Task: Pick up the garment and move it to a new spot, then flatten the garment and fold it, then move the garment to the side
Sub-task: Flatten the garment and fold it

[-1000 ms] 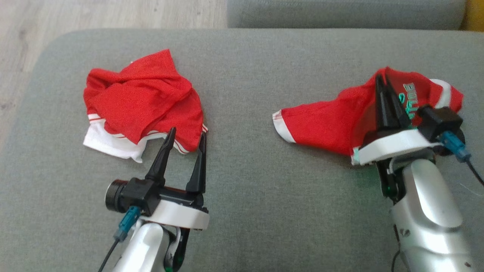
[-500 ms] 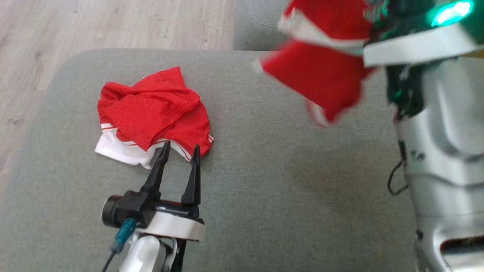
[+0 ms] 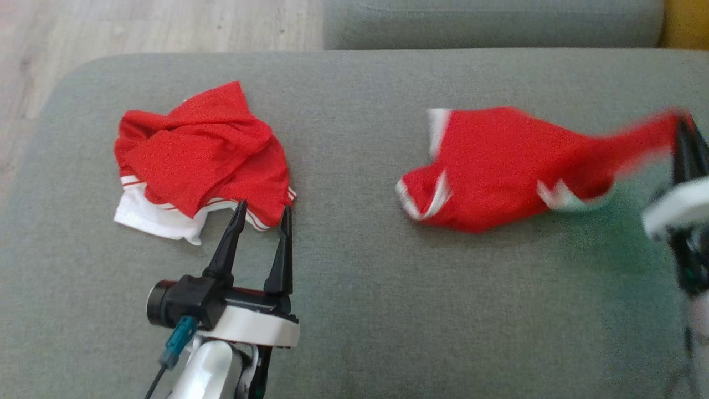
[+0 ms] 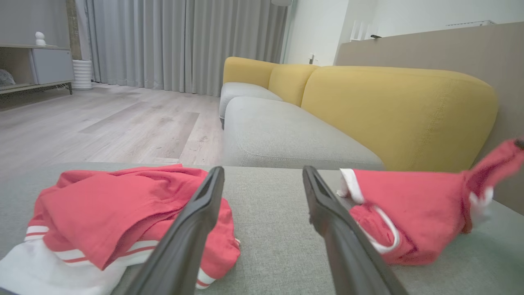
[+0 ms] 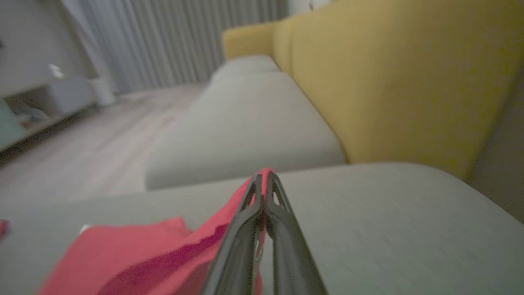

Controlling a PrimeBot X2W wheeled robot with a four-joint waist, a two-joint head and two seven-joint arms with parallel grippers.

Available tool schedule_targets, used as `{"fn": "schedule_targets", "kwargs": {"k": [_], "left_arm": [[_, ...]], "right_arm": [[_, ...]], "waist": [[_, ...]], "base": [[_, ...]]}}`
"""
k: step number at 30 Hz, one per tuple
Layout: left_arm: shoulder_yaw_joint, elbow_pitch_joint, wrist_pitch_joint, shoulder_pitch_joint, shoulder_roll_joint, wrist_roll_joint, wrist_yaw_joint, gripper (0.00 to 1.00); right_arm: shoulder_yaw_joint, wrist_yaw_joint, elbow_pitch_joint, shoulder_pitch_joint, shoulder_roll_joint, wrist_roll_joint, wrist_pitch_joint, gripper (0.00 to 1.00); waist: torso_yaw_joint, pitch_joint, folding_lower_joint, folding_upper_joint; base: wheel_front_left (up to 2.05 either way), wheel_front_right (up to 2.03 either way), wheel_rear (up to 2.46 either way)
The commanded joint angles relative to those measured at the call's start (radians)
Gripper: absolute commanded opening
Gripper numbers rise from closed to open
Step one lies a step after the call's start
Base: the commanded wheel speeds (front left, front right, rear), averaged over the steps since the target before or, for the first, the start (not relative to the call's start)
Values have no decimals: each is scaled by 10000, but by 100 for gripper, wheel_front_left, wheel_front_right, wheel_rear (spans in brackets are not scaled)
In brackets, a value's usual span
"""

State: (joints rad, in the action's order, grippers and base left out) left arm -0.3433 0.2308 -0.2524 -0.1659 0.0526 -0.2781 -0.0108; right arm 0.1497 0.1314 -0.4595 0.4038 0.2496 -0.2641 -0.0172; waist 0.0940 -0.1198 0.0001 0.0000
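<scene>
On the right half of the grey seat cushion point(image 3: 360, 310) lies the garment point(image 3: 498, 166), a red piece with white trim. Most of it rests on the fabric, and one corner is drawn up and out toward the right edge. The right fingers point(image 3: 686, 160) are pressed together on that raised corner. The right wrist view shows red cloth pinched between their tips, and the cloth there is smeared by blur. Well apart, on the left half, a second red garment point(image 3: 199, 149) with a white striped hem sits crumpled in a heap. The left fingers point(image 3: 227, 244) stand spread wide and hold nothing. Their tips are at the near edge of that heap, but I cannot tell whether they touch it. Beyond the cushion are a wooden floor point(image 3: 138, 22), another grey seat point(image 3: 487, 22) and a yellow backrest point(image 4: 389, 110).
</scene>
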Motion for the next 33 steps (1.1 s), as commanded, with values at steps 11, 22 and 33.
{"fn": "schedule_targets", "kwargs": {"k": [11, 22, 33], "left_arm": [[376, -220, -93, -605, -19, 195, -115, 100], [360, -316, -93, -295, -22, 105, -98, 100], [183, -409, -93, -400, -23, 22, -65, 100]], "right_arm": [[1505, -7, 260, 501, -922, 1924, 1250, 100], [-158, -7, 2758, -1944, -1984, 1076, 2632, 100], [-916, -7, 2975, -2140, -1991, 883, 2532, 100]], "waist": [[-623, -70, -1, 0], [-920, 421, -1, 0], [-544, -36, -1, 0]], "base": [[0, 0, 0], [0, 0, 0], [0, 0, 0]]}}
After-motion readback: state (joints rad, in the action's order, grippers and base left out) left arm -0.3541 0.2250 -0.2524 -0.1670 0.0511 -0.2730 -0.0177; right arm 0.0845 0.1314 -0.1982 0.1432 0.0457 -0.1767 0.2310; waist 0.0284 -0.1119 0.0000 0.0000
